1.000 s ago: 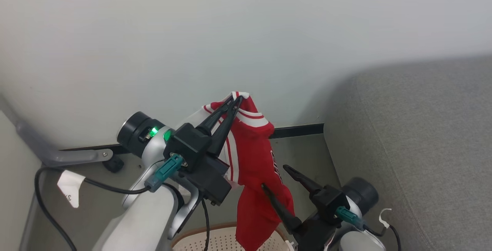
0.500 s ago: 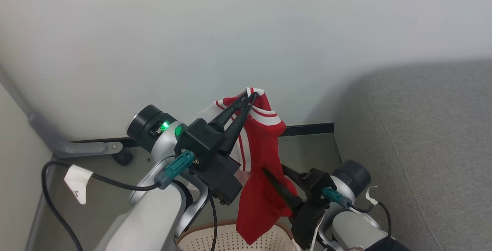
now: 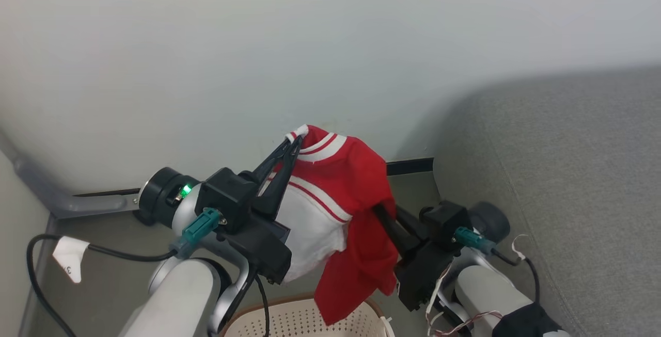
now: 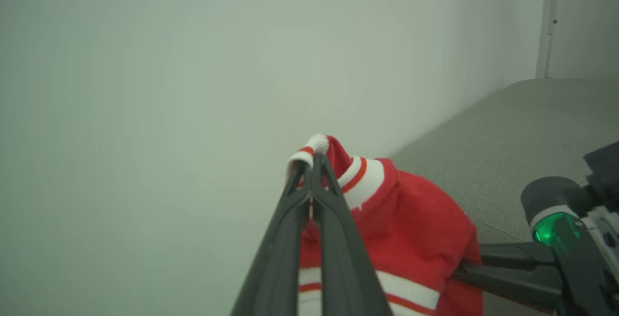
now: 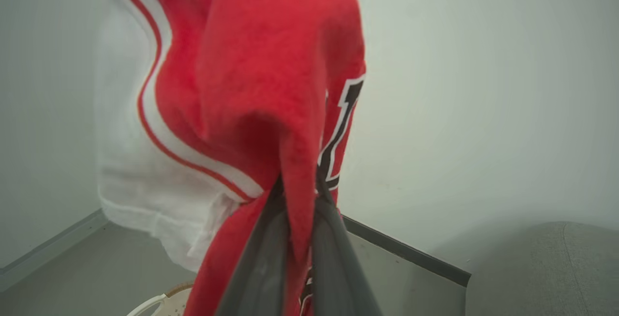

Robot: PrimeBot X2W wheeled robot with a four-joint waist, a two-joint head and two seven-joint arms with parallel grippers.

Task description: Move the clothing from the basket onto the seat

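A red jersey, the clothing [image 3: 356,187], hangs in the air above the basket [image 3: 304,321], whose cream perforated rim peeks in at the bottom edge. My left gripper [image 3: 292,143] is shut on its white-and-red striped trim at the top. My right gripper [image 3: 381,209] is shut on a fold of the red fabric lower right. In the left wrist view the left gripper [image 4: 312,161] pinches the striped edge of the clothing [image 4: 411,229]. The right wrist view has the right gripper [image 5: 297,185] clamped on the clothing [image 5: 271,64], with black numbers showing. The grey seat [image 3: 568,172] lies to the right.
A pale wall [image 3: 310,43] stands close behind the jersey, with a dark baseboard [image 3: 410,165] at its foot. A grey bracket [image 3: 77,204] lies at the left on the grey floor, and a black cable with a white tag [image 3: 69,265] hangs from my left arm.
My right gripper has gone from open to shut on the red fabric. The jersey now stretches between both grippers, showing a white panel. The head camera has shifted slightly.
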